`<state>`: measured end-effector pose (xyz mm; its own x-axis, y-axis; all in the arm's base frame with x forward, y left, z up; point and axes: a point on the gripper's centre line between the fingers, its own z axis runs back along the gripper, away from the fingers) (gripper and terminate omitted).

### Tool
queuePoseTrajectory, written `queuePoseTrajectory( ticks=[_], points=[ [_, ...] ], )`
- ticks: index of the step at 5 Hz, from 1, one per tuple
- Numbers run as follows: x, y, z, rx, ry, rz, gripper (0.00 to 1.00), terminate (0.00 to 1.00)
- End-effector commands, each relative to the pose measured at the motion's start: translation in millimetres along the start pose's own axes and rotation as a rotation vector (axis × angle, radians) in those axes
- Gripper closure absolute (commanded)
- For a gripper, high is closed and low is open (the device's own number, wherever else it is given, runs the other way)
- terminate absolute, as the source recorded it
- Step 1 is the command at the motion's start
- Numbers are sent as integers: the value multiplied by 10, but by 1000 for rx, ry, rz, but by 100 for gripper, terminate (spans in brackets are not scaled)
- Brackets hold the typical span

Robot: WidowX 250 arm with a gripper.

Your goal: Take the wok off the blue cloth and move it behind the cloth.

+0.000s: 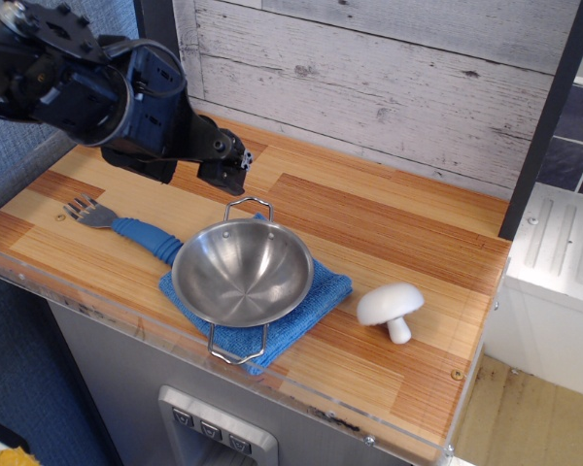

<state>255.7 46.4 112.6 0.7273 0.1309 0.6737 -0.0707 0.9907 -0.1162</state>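
Note:
The wok [242, 271], a shiny round steel bowl with two thin wire loop handles, sits upright on the blue cloth [316, 296] near the front edge of the wooden counter. The cloth lies flat and shows mostly at the wok's right and front. My gripper [234, 168] is at the end of the black arm, hovering just behind and above the wok's far loop handle [247, 205]. It holds nothing; the fingers are dark and bunched, but they are open.
A blue-handled metal fork [126, 226] lies left of the wok, its handle touching the cloth. A white mushroom [391, 308] stands right of the cloth. A whitewashed plank wall [389, 78] backs the counter. Bare wood [369, 209] lies behind the cloth.

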Motion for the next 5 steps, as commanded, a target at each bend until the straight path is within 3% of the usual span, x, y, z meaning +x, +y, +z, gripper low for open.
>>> queuePoseTrajectory(
  ticks=[1, 3, 5],
  points=[
    [0, 0, 0, 0, 0, 0, 0, 0],
    [-46, 235, 82, -35, -2, 45, 0, 0],
    [-265, 418, -57, -113, 33, 115, 0, 0]
  ],
)
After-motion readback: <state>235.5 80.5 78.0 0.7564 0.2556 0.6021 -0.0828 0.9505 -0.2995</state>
